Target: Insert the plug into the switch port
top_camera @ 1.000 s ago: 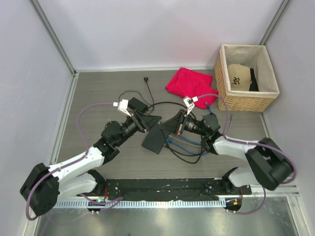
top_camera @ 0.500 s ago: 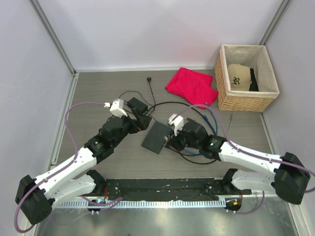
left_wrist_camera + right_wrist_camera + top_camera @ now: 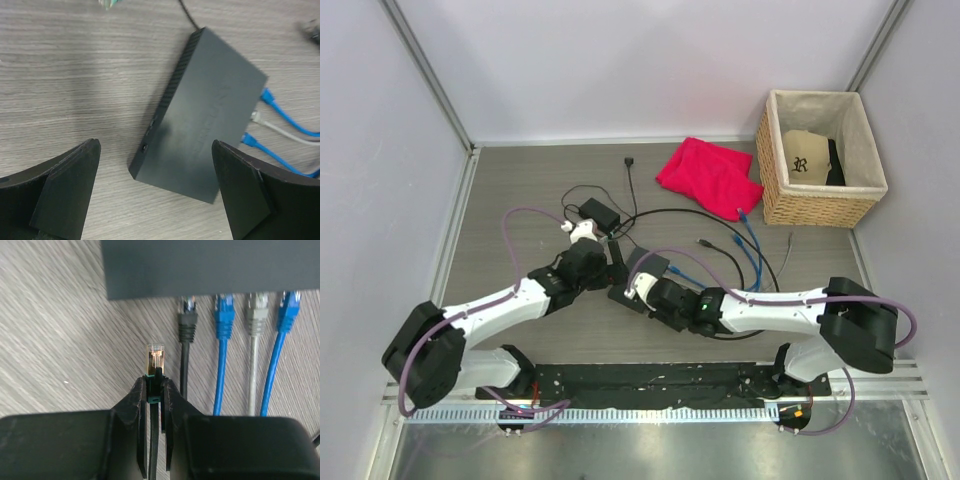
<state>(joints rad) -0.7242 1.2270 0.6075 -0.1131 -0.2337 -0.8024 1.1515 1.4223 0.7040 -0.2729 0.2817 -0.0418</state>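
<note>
Clear gold-contact plug [image 3: 155, 356] sits pinched in my right gripper [image 3: 154, 386] just short of the flat dark-grey switch box [image 3: 210, 265], left gripper [image 3: 156, 187] gaping wide above it, so next I line up and push straight in.

free: 12 o'clock of plug [image 3: 155, 356], bare table [image 3: 60, 340] up to switch [image 3: 210, 265] edge | blocked: 1 o'clock black cable [image 3: 184, 365]; 2–3 o'clock blue cables [image 3: 221, 360], grey cable [image 3: 254, 360]

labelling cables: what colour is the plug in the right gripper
Clear plug with gold contacts, green boot; right wrist view.

Table [image 3: 520, 190] with switch [image 3: 210, 125], cloth [image 3: 708, 176], basket [image 3: 817, 211]
</note>
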